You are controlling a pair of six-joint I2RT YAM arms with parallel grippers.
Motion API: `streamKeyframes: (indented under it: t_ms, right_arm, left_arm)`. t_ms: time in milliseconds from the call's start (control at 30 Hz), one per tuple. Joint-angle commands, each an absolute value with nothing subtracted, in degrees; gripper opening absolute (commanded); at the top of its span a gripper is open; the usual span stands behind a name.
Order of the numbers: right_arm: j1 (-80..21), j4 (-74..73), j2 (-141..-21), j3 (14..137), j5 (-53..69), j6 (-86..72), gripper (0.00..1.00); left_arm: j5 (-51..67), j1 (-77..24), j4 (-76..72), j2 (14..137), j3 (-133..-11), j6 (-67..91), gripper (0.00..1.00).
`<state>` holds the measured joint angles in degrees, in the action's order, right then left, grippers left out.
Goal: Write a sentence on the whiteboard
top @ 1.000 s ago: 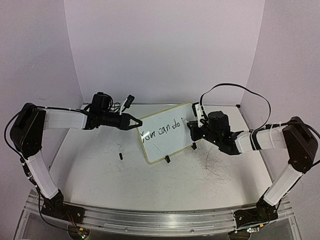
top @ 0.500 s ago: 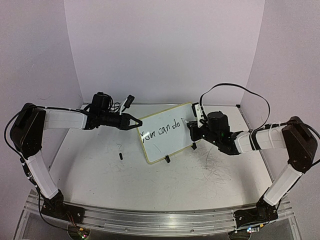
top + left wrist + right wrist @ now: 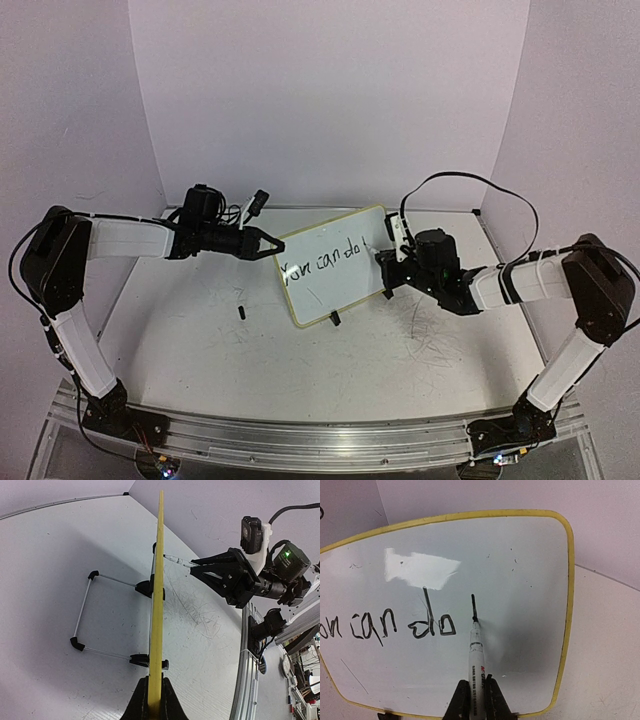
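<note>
The whiteboard [image 3: 330, 292], white with a yellow rim, stands tilted on its feet mid-table. My left gripper [image 3: 270, 243] is shut on its left edge; in the left wrist view the rim [image 3: 158, 595] runs edge-on up from that gripper [image 3: 154, 700]. The sentence [image 3: 318, 262] reads "You can do" plus a fresh vertical stroke [image 3: 473, 605]. My right gripper [image 3: 386, 262] is shut on a white marker [image 3: 476, 655], and the tip touches the board at the stroke's lower end. In the right wrist view, that gripper [image 3: 475, 696] sits low, before the board [image 3: 530, 570].
A small black cap [image 3: 241, 312] lies on the table left of the board. Faint grey scribble marks [image 3: 430, 335] cover the table under the right arm. The board's wire stand [image 3: 82, 611] props it from behind. Purple walls close in the back and sides.
The right gripper has shifted slightly down with the marker, and a short vertical stroke now stands after "do". The left arm and the board have not moved.
</note>
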<state>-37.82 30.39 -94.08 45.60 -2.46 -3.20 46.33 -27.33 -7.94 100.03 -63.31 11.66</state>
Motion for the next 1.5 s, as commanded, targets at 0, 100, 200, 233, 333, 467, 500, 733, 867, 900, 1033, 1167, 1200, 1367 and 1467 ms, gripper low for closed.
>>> streamKeyframes:
  t_ms: [0,100,200,233,333,467,500,733,867,900,1033,1167,1200,1367,1467]
  right_arm:
    - [-38.1,30.1,-93.8,44.6,-3.0,-4.1,0.00]
    - [-38.1,29.8,-93.9,44.3,-3.2,-4.4,0.00]
    - [-38.2,29.6,-93.8,44.0,-4.0,-4.7,0.00]
    - [-38.2,29.6,-93.8,44.0,-4.4,-4.8,0.00]
    - [-38.2,29.5,-93.8,44.0,-5.2,-5.1,0.00]
    - [-38.1,29.4,-93.8,44.0,-6.1,-5.1,0.00]
    - [-38.1,29.4,-93.8,44.1,-6.8,-5.2,0.00]
    - [-38.2,33.9,-90.4,42.7,-5.7,-4.2,0.00]
    - [-38.1,37.7,-87.3,39.9,0.9,-2.4,0.00]
    - [-38.1,38.0,-87.2,39.6,1.4,-2.5,0.00]
    - [-38.1,38.2,-88.4,41.0,0.5,-2.6,0.00]
    - [-38.1,36.1,-91.0,44.5,0.0,-2.7,0.00]
    - [-38.1,35.8,-91.5,45.0,-0.5,-2.8,0.00]
    - [-38.1,35.7,-92.2,45.6,-1.4,-2.6,0.00]
    - [-38.2,35.5,-93.1,46.3,-1.2,-2.8,0.00]
  left_arm:
    - [46.7,-27.3,-5.8,99.5,-64.5,9.4,0.00]
    - [46.7,-27.2,-5.8,99.5,-64.4,9.4,0.00]
    - [46.7,-27.2,-5.8,99.6,-64.4,9.4,0.00]
    - [46.7,-27.2,-5.8,99.6,-64.4,9.4,0.00]
    - [46.8,-27.2,-5.9,99.5,-64.4,9.4,0.00]
    - [46.7,-27.2,-5.9,99.4,-64.3,9.3,0.00]
    - [46.7,-27.2,-5.8,99.4,-64.4,9.3,0.00]
    - [46.7,-27.2,-5.8,99.3,-64.4,9.3,0.00]
    - [46.5,-27.2,-5.9,99.1,-64.3,9.2,0.00]
    - [46.5,-27.2,-5.8,99.1,-64.3,9.2,0.00]
    - [46.6,-27.2,-5.8,98.9,-64.3,9.2,0.00]
    - [46.7,-27.3,-5.8,98.9,-64.3,9.3,0.00]
    - [46.7,-27.3,-5.9,98.8,-64.2,9.2,0.00]
    - [46.6,-27.2,-5.9,98.7,-64.2,9.2,0.00]
    - [46.7,-27.2,-5.8,98.7,-64.2,9.2,0.00]
